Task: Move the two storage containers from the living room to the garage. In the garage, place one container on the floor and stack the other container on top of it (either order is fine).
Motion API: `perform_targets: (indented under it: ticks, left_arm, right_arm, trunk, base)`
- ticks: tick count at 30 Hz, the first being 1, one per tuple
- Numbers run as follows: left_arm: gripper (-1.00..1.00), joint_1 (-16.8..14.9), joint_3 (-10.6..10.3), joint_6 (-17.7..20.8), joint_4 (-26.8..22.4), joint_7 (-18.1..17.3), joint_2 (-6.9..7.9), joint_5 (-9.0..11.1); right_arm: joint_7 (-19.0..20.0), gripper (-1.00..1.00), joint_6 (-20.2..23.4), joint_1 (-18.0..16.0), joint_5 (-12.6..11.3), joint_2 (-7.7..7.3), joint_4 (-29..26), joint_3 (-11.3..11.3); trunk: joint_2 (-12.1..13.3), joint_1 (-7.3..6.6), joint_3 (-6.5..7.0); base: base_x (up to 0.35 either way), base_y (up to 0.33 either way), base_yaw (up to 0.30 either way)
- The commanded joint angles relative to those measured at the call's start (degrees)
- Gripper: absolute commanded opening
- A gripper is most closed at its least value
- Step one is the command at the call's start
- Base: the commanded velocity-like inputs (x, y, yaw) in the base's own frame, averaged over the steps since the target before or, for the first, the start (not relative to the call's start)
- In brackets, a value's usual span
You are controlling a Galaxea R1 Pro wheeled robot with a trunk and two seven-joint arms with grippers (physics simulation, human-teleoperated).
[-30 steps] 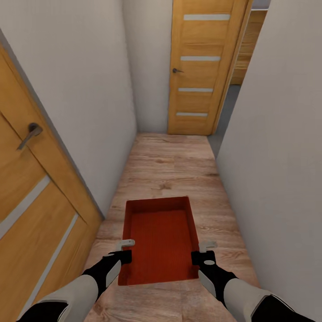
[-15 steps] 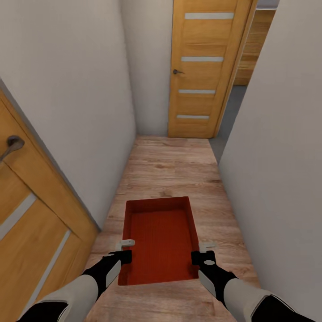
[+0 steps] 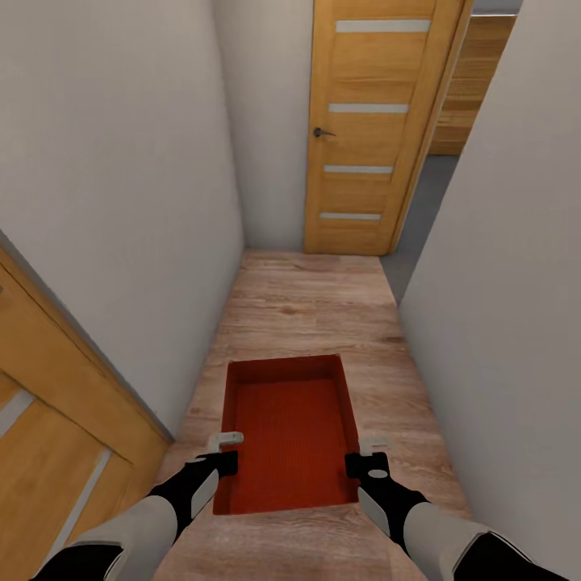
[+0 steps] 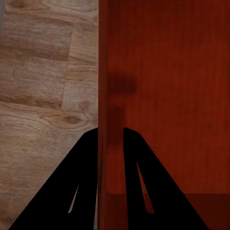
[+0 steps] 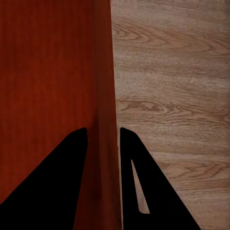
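An orange-red storage container (image 3: 290,432) hangs level in front of me above a light wood-plank hallway floor, carried between both arms. My left gripper (image 3: 227,453) is shut on the container's left wall (image 4: 102,96), one finger inside and one outside. On the opposite side my right gripper (image 3: 363,456) is shut on the right wall (image 5: 104,96) in the same way. The container (image 4: 167,86) is open-topped and nothing lies inside it. Through a gap at the far right shows a strip of grey floor (image 3: 428,202) and honey-coloured planks (image 3: 476,81).
White walls (image 3: 121,202) close the narrow corridor on both sides. A shut wooden door with glass slits (image 3: 367,129) stands at the far end. Another wooden door (image 3: 48,420) is close on my left. The opening at the far right leads past the right wall (image 3: 516,282).
The whole view has moved forward down the corridor: the left door slid back partly out of view, its handle gone, and the far door is nearer. The container and grippers keep their hold.
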Motion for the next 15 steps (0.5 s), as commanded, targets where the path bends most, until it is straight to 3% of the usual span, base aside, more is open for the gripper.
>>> perform_targets:
  ticks: [1, 15]
  left_arm:
    - [-1.0, 0.1, -1.6, 0.4, 0.0, 0.6, 0.59, -0.1]
    - [-1.0, 0.1, -1.7, 0.4, 0.0, 0.6, 0.59, -0.1]
  right_arm:
    - [-0.3, -1.0, -0.4, -0.1, 0.0, -0.15, 0.0, -2.5]
    - [-0.4, -1.0, -0.4, -0.1, 0.0, -0.15, 0.0, -2.5]
  trunk:
    - [0.0, 0.03, -0.04]
    - [0.0, 0.03, -0.04]
  base:
    - [0.323, 0.0, 0.0]
    - [0.323, 0.0, -0.021]
